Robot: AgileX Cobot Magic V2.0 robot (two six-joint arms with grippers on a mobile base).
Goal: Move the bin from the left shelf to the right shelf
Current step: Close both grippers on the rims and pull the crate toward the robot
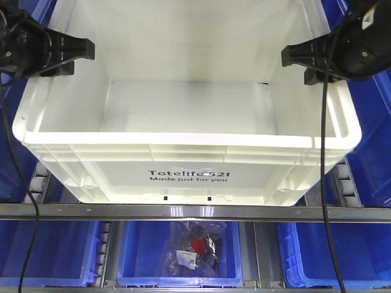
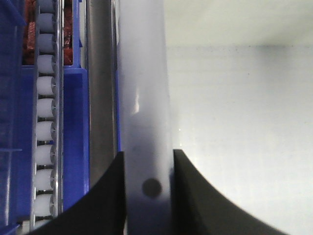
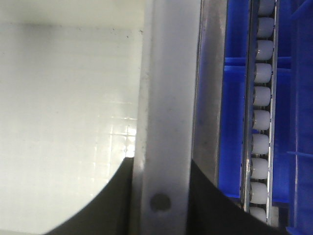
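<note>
The bin [image 1: 189, 174], a large white tote with black "Totelife 521" print on its front wall, fills the middle of the front view and is held above the shelf's roller rails. My left gripper [image 1: 73, 58] is shut on the bin's left rim [image 2: 144, 98], one black finger [image 2: 105, 196] outside and one inside. My right gripper [image 1: 305, 64] is shut on the bin's right rim [image 3: 166, 98] in the same way, its fingers [image 3: 205, 200] straddling the wall. The bin is empty inside.
Blue bins [image 1: 177, 256] stand on the lower shelf level behind a metal rail [image 1: 195, 212]; the middle one holds a bagged item [image 1: 195, 247]. More blue bins flank the white one. Roller tracks [image 2: 45, 122] [image 3: 261, 122] run beside both rims.
</note>
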